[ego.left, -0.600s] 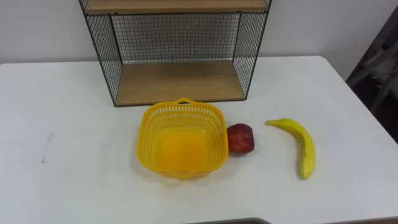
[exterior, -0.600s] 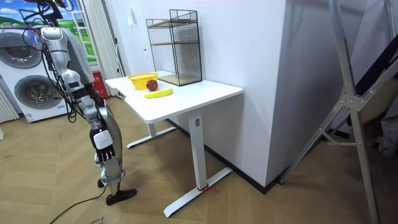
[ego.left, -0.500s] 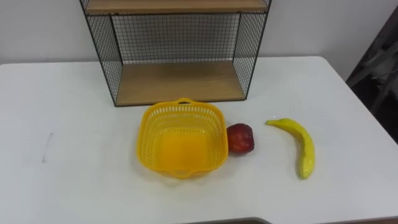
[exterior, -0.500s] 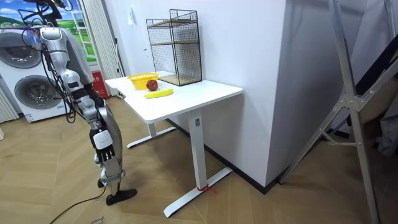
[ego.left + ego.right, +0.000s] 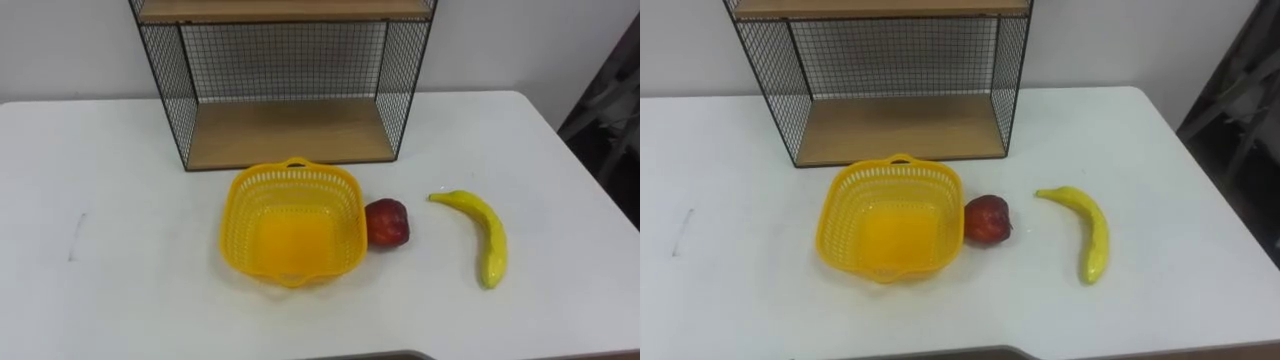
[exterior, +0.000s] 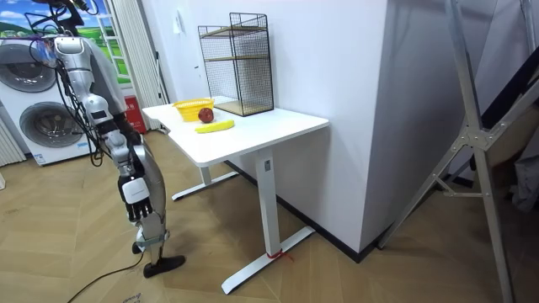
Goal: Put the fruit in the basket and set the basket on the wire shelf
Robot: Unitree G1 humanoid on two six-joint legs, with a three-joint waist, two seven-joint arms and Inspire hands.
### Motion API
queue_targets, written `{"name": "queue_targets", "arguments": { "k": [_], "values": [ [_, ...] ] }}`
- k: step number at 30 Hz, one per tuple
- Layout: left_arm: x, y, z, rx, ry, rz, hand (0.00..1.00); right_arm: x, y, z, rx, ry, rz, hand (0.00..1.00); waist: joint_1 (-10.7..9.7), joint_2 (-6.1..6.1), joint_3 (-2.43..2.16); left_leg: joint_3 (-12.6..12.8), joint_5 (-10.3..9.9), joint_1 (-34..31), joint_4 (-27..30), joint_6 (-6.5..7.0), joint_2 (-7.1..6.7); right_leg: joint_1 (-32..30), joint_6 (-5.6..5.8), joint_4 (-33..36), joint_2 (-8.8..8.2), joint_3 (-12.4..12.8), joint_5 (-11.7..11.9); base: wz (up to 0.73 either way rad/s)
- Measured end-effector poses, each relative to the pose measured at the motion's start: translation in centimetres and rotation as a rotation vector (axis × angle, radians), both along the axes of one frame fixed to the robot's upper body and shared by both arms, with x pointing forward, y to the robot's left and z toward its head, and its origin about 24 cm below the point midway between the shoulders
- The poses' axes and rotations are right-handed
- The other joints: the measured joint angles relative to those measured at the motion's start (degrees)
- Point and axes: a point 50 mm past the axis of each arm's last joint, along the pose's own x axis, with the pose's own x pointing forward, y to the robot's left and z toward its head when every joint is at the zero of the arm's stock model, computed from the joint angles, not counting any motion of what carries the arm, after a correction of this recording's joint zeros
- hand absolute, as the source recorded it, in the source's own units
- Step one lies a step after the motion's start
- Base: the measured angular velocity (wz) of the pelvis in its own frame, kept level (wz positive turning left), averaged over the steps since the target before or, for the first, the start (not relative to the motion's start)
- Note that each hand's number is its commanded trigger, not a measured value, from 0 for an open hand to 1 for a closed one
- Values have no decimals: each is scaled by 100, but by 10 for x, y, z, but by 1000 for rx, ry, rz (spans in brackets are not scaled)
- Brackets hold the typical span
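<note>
The yellow basket (image 5: 291,222) sits empty on the white table (image 5: 120,290) just before the wire shelf (image 5: 285,80) — the apple (image 5: 386,222) touches its right side, the banana (image 5: 484,236) lies farther right. The robot stands by the table, right hand (image 6: 139,200) hanging low and open.

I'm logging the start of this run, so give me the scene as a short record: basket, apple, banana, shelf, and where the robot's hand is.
basket: yellow, empty, upright on the table, in front of the shelf
shelf: wire, at the table's back edge
apple: on the table, against the basket's right side
banana: on the table, right of the apple, apart from it
right hand: hangs low beside the robot, away from the table
fruit in basket: none yet
</note>
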Motion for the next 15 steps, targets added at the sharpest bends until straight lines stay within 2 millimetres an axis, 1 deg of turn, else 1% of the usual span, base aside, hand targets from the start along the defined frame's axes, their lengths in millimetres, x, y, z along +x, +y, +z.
{"name": "queue_targets", "arguments": {
  "k": [4,10,13,15],
  "values": [
    [-1,0,0,-2,0,7,0,-1,0,0,3,-3,-16,0,-3,0,0,-1,0,3,11,0,0,0,2,16,1,10,-7,0],
    [-1,0,0,-2,0,9,0,-1,-1,0,-11,-24,-117,0,-6,1,1,60,0,13,26,1,1,-17,1,44,1,34,-7,-2],
    [-1,0,0,-2,-4,12,0,-2,-2,0,-41,-47,-220,0,-19,8,1,60,-8,-10,5,8,6,-40,1,36,11,28,-7,0],
    [-2,2,0,3,-7,38,0,-5,-4,1,-69,-67,-346,0,-41,13,1,48,-8,-7,-8,9,11,-18,0,4,19,28,-5,4]
  ]
}}
